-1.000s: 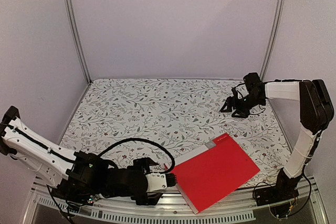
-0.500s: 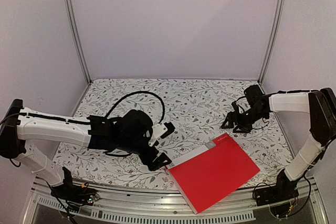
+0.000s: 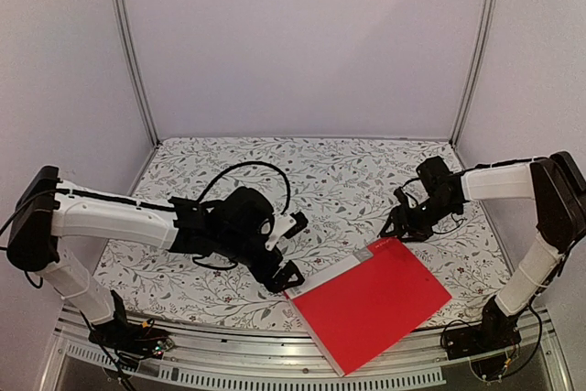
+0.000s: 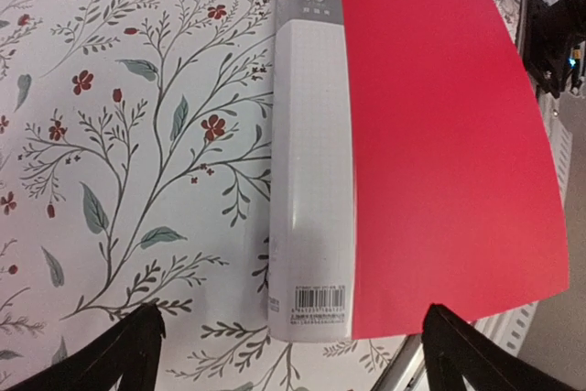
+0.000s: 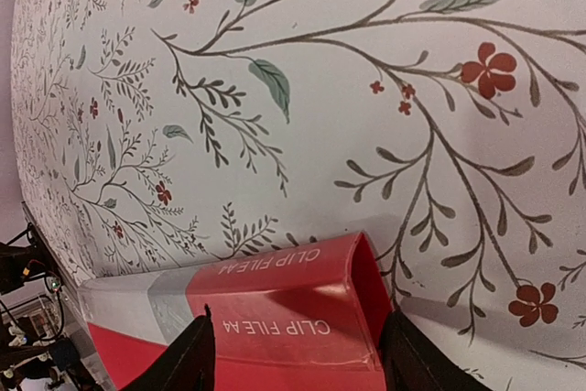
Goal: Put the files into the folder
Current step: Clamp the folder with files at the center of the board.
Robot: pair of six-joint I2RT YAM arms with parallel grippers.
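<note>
Top external view shows you the folder (image 3: 375, 304), red and closed, lying flat on the flowered tablecloth (image 3: 229, 180), with its near corner reaching over the table's front rail (image 3: 275, 359). A pale label strip (image 4: 311, 180) with a barcode runs along the folder's spine, on the side facing the left arm. Left gripper (image 3: 291, 248) hangs just beside that spine, at the folder's left corner. Its pincer is spread wide apart and holds nothing. In the left wrist view its two black fingertips (image 4: 128, 354) frame the barcode end of the strip. Right gripper (image 3: 396, 226) sits at the folder's far corner. In the right wrist view its pincer is apart, with one finger (image 5: 192, 354) on each side of the red spine end printed "CLIP FILE A4". You cannot tell whether either finger touches it.
</note>
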